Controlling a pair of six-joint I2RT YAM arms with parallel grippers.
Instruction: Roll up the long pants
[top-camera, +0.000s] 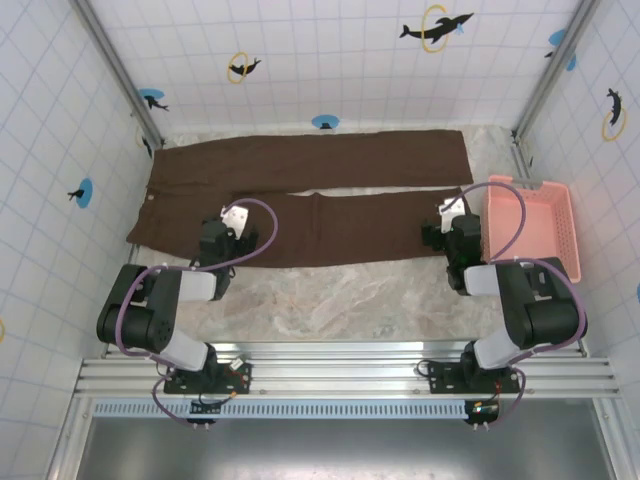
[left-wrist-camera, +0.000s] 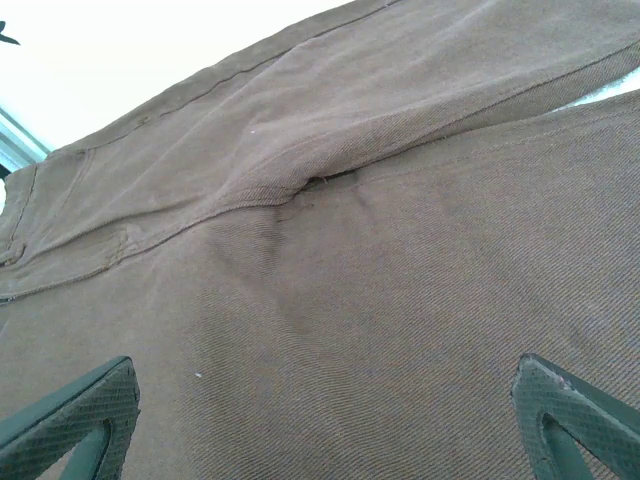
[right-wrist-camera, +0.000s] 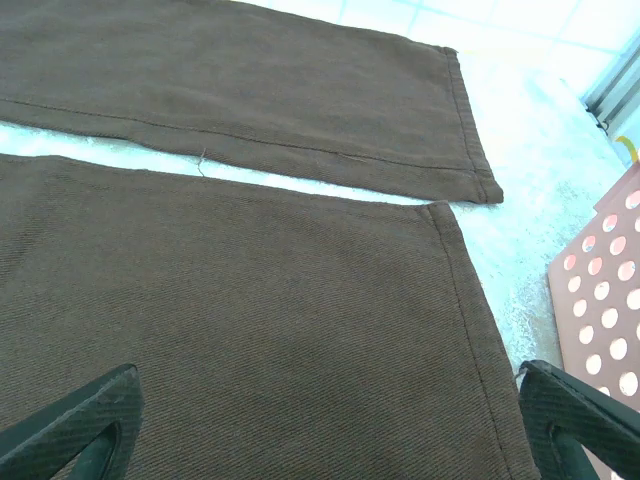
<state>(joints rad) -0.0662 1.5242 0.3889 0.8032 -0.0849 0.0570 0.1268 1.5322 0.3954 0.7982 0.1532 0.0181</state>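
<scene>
Both my grippers are wide open and empty over the long pants (top-camera: 330, 160), which lie flat with their hems just beside the pink basket (top-camera: 572, 230). My right gripper (right-wrist-camera: 325, 430) is at one leg's hem next to the basket, and my left gripper (left-wrist-camera: 320, 420) is at the crotch, well away from it. With the legs lying apart, I judge I could roll one leg alone and skew the roll, or snag the basket.

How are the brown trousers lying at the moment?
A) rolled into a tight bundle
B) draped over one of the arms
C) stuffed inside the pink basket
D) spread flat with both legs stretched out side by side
D: the trousers lie flat on the table, both legs running side by side toward the pink basket, with no part rolled yet.
</scene>
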